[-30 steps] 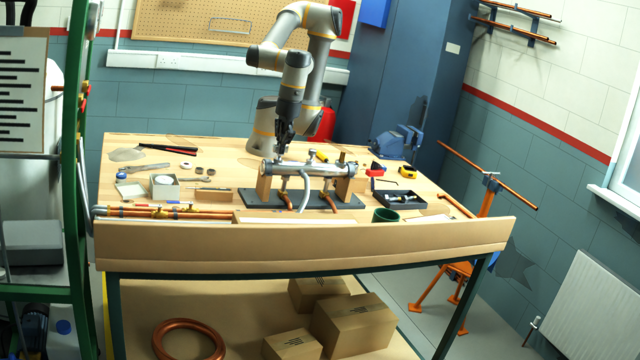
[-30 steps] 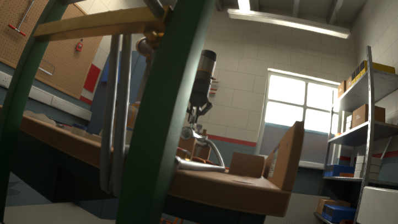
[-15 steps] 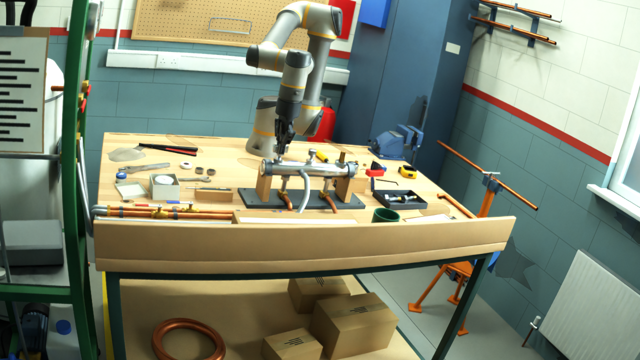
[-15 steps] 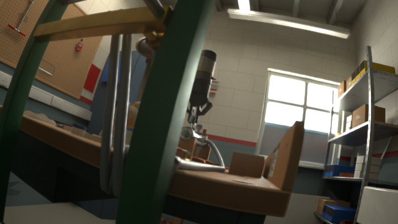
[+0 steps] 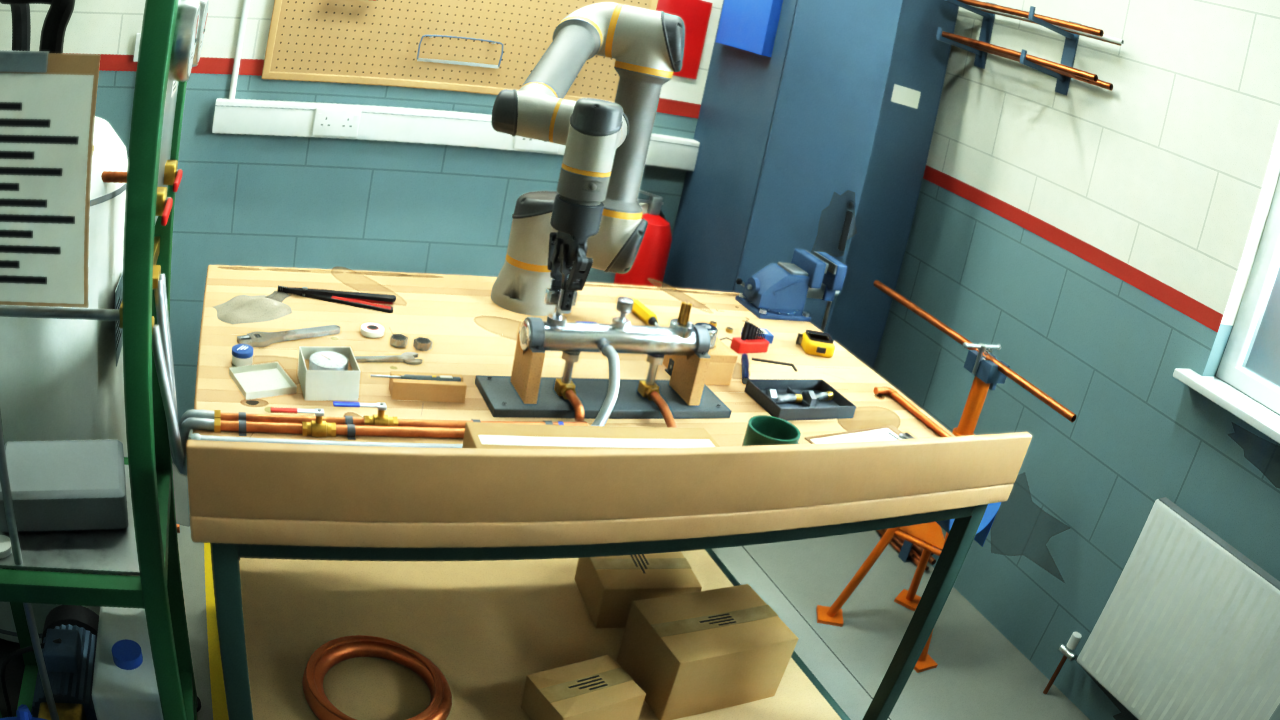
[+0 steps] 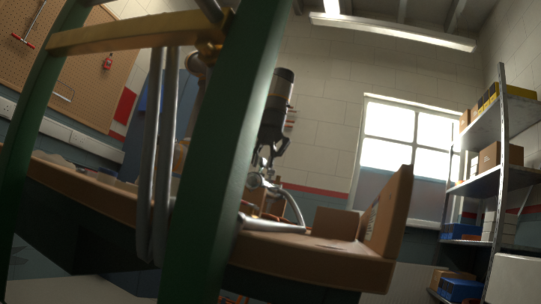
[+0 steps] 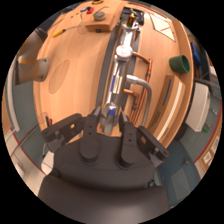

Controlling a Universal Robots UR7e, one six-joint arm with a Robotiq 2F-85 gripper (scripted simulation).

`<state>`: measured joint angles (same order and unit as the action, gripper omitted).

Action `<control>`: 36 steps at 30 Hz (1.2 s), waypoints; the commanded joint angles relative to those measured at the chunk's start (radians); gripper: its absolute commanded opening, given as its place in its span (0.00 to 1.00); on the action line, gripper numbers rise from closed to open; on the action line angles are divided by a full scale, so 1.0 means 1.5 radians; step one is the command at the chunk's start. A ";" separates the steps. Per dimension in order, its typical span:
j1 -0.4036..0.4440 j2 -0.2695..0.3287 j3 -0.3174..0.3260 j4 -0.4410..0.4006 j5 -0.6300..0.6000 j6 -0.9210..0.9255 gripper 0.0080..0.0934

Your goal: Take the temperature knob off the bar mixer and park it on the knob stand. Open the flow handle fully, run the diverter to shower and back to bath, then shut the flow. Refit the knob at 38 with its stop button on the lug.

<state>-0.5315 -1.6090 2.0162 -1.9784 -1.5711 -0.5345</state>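
The bar mixer point(image 5: 618, 338) point(image 7: 120, 76) is a chrome tube on two wooden blocks in the middle of the bench. Its flow handle point(image 7: 109, 120) point(image 5: 553, 319) is at the left end, a chrome lever with a blue mark. The brass spindle point(image 7: 130, 18) at the right end is bare. The grey temperature knob point(image 7: 99, 15) sits on the wooden knob stand point(image 7: 101, 26) behind that end. The diverter point(image 5: 622, 309) sticks up from the middle of the tube. My gripper point(image 5: 557, 309) point(image 6: 266, 166) point(image 7: 110, 117) hangs over the flow handle, which lies between the fingers. The gripper is open and holds nothing.
The grey hose point(image 5: 610, 381) and copper pipes point(image 7: 142, 92) drop from the mixer onto the dark base plate. A green cup point(image 5: 771, 431) and a black tray point(image 5: 797, 397) are to the right. A white box point(image 5: 328, 372) and copper tubes point(image 5: 340, 423) are to the left.
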 commanded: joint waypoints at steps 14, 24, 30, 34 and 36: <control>0.000 -0.004 -0.008 0.011 0.000 0.000 0.42; 0.000 -0.018 -0.037 0.054 0.000 0.000 0.42; 0.000 -0.025 -0.055 0.079 0.000 0.000 0.42; 0.000 -0.027 -0.061 0.088 0.000 0.000 0.42; 0.000 -0.028 -0.063 0.090 0.000 0.000 0.42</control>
<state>-0.5315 -1.6510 1.9216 -1.8421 -1.5710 -0.5345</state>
